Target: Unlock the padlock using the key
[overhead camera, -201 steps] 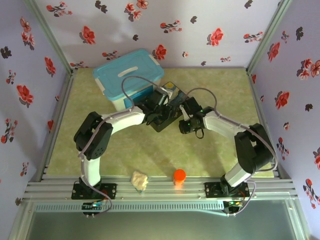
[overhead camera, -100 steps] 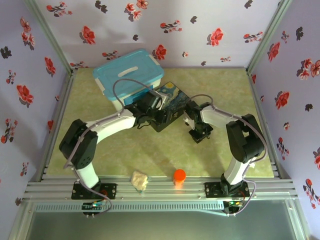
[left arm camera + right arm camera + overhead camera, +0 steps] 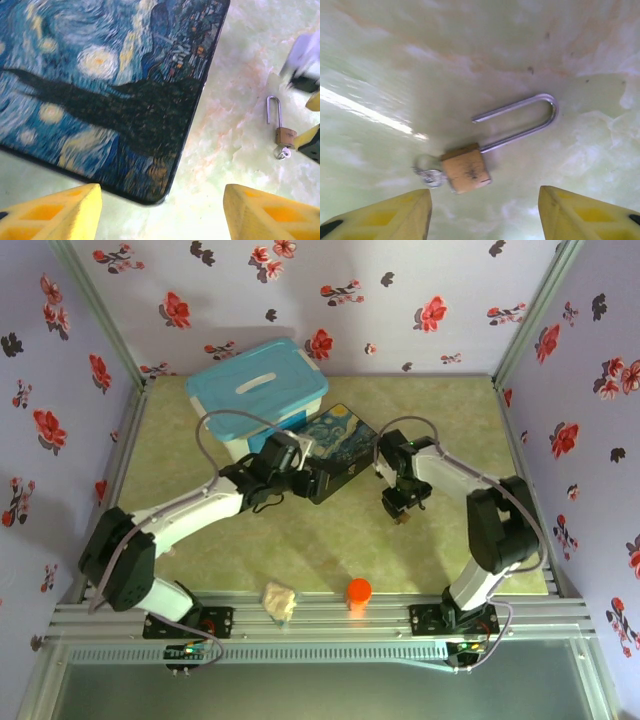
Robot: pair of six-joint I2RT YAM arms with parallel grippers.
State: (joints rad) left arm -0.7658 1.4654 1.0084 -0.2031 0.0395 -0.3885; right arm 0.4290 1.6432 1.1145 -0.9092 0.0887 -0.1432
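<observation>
The padlock (image 3: 466,168) lies flat on the green table, its brass body close below my right gripper (image 3: 485,212). The silver shackle (image 3: 520,117) has its free end out of the body. The key (image 3: 427,175) sticks out of the body's bottom end, small and blurred. My right gripper is open, its yellow fingers on either side of the lock and touching nothing. My left gripper (image 3: 160,210) is open over the tin box's corner. In the left wrist view the padlock (image 3: 285,136) lies at the right, next to the right gripper's finger (image 3: 310,142).
A painted tin box (image 3: 335,445) lies between the arms, its near corner (image 3: 150,195) under my left gripper. A blue-lidded tub (image 3: 258,390) stands behind it. An orange cylinder (image 3: 359,591) and a beige lump (image 3: 280,601) sit by the front rail.
The left arm has stretched out lower and to the left, its gripper drawing back slightly along the tin box. The right gripper has shifted right and nearer, away from the tin box.
</observation>
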